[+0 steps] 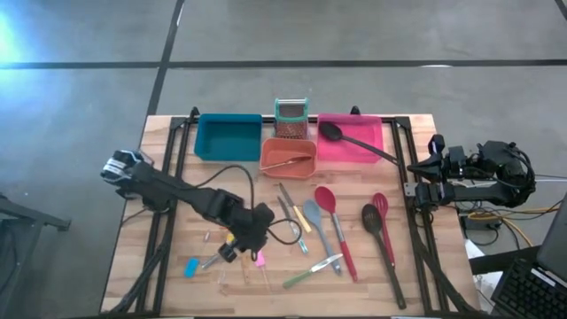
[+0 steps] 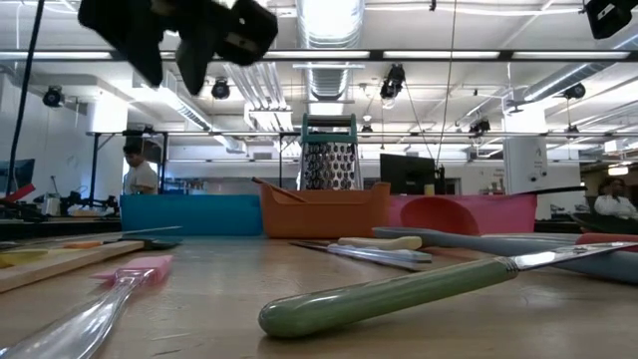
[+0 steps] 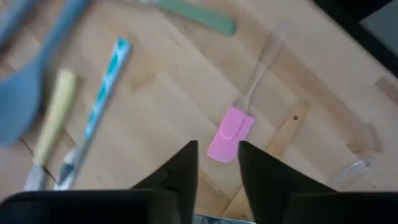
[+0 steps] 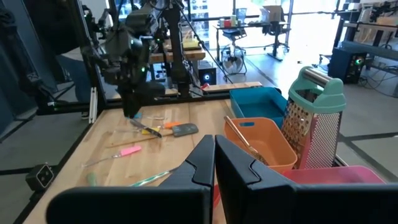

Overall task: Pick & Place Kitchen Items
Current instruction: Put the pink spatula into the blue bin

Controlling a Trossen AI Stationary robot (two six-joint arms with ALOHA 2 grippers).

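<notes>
Left end effector (image 1: 232,250) hangs over the front-left of the wooden surface (image 1: 168,221), fingers partly apart with nothing between them, right above the small pink-headed spatula with a clear handle (image 3: 231,132). Looks like the reach step: next it should drop and close on that handle. Right end effector (image 1: 423,182) waits shut and empty at the right edge.

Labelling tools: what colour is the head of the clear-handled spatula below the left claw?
Pink head on the clear-handled spatula, lying on the wooden table; clearest in the left wrist view.
</notes>
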